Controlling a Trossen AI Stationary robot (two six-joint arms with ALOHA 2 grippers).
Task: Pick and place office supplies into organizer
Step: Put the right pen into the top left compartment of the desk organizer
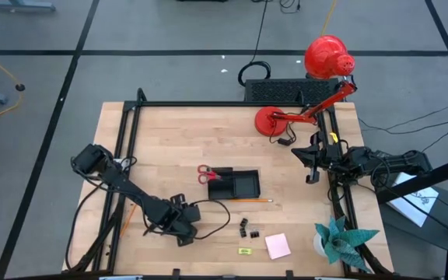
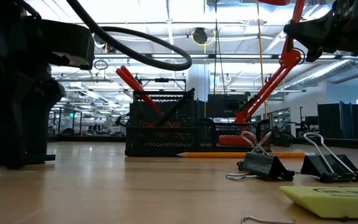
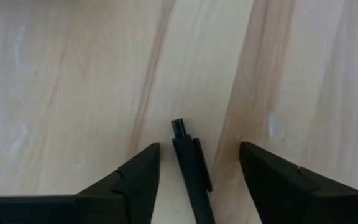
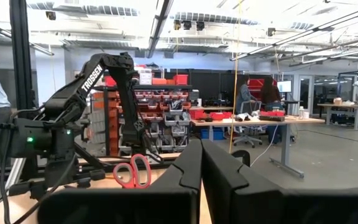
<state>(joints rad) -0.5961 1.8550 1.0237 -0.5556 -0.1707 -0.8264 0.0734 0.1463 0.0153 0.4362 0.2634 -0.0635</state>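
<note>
Currently, the left gripper (image 3: 197, 180) is held low over the table (image 3: 73, 81), fingers spread astride a black pen (image 3: 191, 165), while the right gripper (image 4: 201, 177) is kept clenched, empty.

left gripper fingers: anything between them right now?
Yes: a black pen lies on the bare wood between the open left gripper fingers, touching neither. Left wrist view shows it.

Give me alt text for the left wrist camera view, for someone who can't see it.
A black pen lies on the light wooden table, centred between the two open dark fingers of the left pincer, which touch neither side of it. The pen's clicker end points away from the camera; nothing else is in view.
</note>
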